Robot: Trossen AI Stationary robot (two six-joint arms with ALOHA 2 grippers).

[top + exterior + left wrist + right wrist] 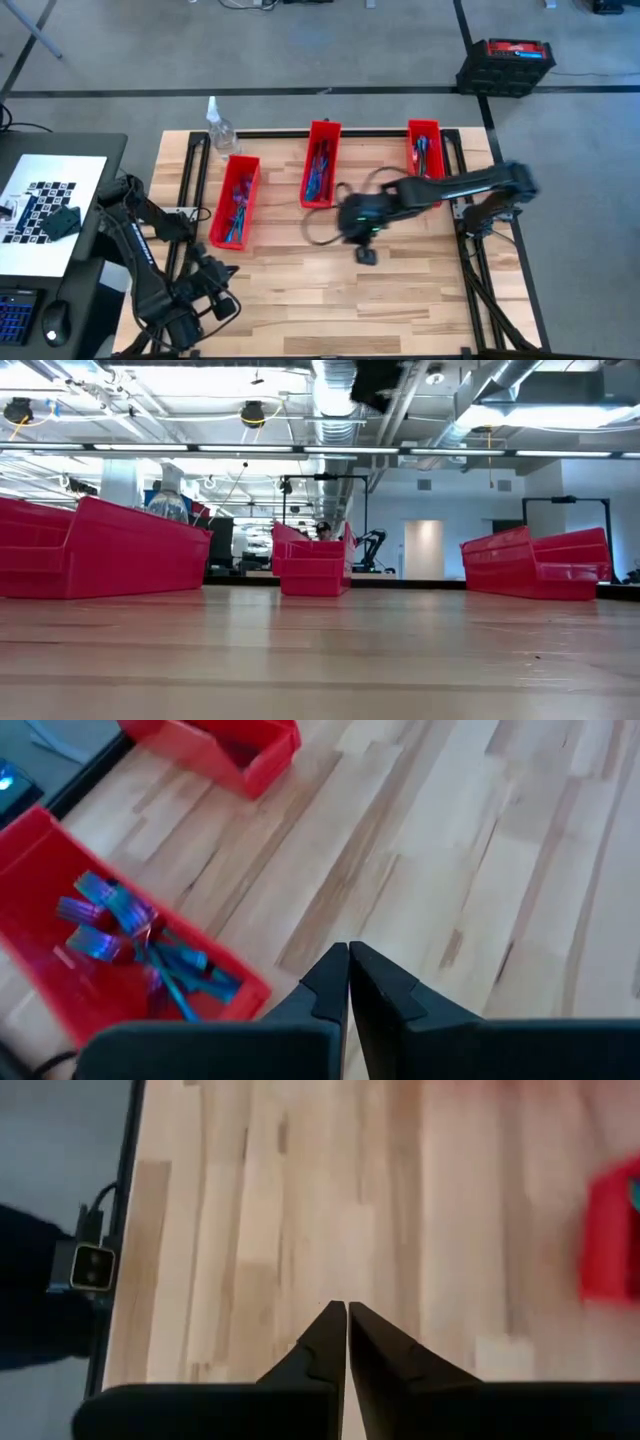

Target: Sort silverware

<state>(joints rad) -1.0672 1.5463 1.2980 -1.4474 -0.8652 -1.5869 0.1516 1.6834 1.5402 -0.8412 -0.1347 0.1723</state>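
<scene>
Silverware is lying in the three red bins, none of it between any fingers. The right gripper is holding its fingers pressed together, empty, above bare wood at the table's middle. The left gripper is likewise pinched closed, empty, waiting near the front-left corner.

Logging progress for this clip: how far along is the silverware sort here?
It looks finished or nearly so. Silverware lies in all three red bins: left bin, middle bin, right bin. No loose pieces show on the table. Nothing is in hand: the right hand is shut and empty above bare wood, the left hand shut near the left bin.
</scene>
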